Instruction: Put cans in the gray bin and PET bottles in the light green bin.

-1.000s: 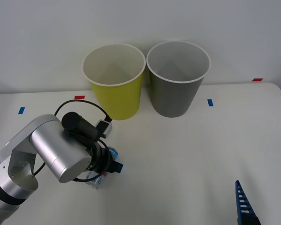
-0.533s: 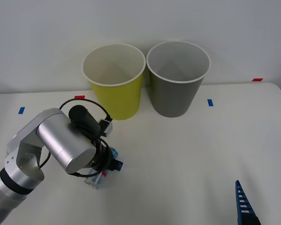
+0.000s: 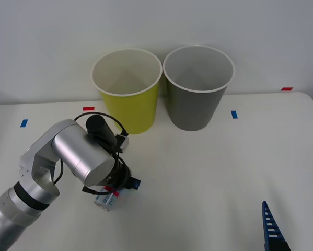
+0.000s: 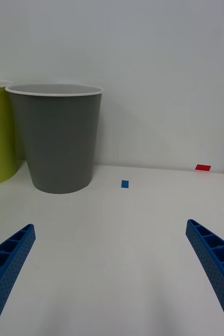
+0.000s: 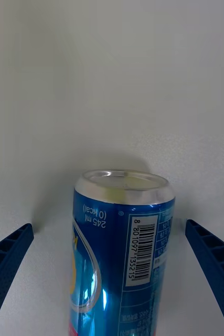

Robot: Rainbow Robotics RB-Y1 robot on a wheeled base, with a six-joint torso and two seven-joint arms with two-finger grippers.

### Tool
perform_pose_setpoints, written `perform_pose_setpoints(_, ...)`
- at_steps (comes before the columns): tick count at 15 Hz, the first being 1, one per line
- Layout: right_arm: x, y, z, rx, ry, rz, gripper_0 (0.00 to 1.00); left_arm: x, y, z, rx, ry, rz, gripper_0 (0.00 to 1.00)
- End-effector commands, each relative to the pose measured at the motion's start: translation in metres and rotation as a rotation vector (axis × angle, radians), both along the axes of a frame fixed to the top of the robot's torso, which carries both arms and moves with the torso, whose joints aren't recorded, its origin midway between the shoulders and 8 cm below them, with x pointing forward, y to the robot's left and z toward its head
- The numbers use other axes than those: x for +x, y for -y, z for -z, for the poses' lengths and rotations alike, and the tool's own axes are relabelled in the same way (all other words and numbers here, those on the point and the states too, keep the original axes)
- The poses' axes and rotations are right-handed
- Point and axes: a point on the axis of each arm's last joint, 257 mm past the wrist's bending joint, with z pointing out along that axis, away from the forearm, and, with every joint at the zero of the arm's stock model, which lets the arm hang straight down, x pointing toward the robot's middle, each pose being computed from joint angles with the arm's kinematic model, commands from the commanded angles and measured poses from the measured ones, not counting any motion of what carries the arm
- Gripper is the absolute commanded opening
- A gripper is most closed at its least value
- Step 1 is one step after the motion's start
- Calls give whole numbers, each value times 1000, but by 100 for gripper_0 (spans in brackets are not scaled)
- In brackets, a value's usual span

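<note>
A light-blue can with a barcode and a silver end sits between my left gripper's open fingers, running lengthwise along them; neither finger touches it. From the front, the can rests on the white table at front left, mostly covered by the left wrist. The light green bin and the gray bin stand side by side at the back, well beyond the can. My right gripper hangs open and empty at the front right. From its wrist, the gray bin is ahead. PET bottles are out of view.
Small blue tape marks and red tape marks are stuck to the table. A white wall rises right behind the bins. Open tabletop lies between the can and the bins.
The left arm's silver forearm has come down a little over the can. The can has stayed in place, and the right arm has not moved.
</note>
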Motion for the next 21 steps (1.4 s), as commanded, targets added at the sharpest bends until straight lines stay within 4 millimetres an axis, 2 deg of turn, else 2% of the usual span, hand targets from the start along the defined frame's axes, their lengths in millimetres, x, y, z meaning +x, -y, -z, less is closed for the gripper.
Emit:
perform_pose_setpoints(1, 0, 0, 0, 0, 0, 0, 100, 5, 3, 11, -5, -3, -1, 100)
perform_pose_setpoints(4, 0, 0, 0, 0, 0, 0, 100, 6, 9, 12, -8, 0, 9, 100)
perform_pose_setpoints(5, 0, 0, 0, 0, 0, 0, 100, 7, 10, 11, -7, 5, 11, 83)
perform_pose_setpoints(6, 0, 0, 0, 0, 0, 0, 100, 7, 12, 10, -11, 8, 17, 4)
perform_pose_setpoints(7, 0, 0, 0, 0, 0, 0, 100, 7, 14, 8, -18, 13, 22, 0)
perform_pose_setpoints(15, 0, 0, 0, 0, 0, 0, 100, 7, 13, -2, -16, 36, 63, 0)
perform_pose_setpoints(21, 0, 0, 0, 0, 0, 0, 100, 4, 5, -36, -20, 196, 112, 0)
